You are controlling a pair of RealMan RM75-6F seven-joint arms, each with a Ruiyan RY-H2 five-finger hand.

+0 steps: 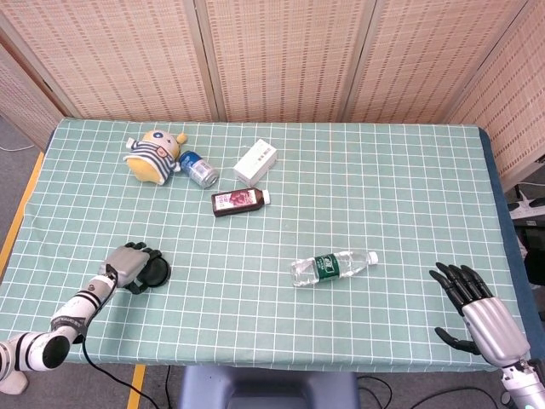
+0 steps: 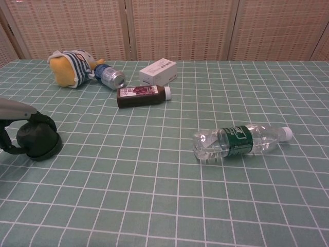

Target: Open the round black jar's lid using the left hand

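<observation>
The round black jar (image 1: 154,271) (image 2: 37,140) stands near the table's front left edge. My left hand (image 1: 128,266) (image 2: 13,110) lies over its top and left side, fingers curled around it, gripping it. Most of the lid shows beside the hand in the head view. My right hand (image 1: 473,308) is held above the front right corner of the table, fingers spread, holding nothing; the chest view does not show it.
A clear water bottle (image 1: 332,267) (image 2: 239,140) lies mid-table. Further back are a dark juice bottle (image 1: 239,201) (image 2: 142,95), a white box (image 1: 255,161) (image 2: 158,71), a blue can (image 1: 198,169) (image 2: 109,76) and a striped plush toy (image 1: 153,156) (image 2: 69,67).
</observation>
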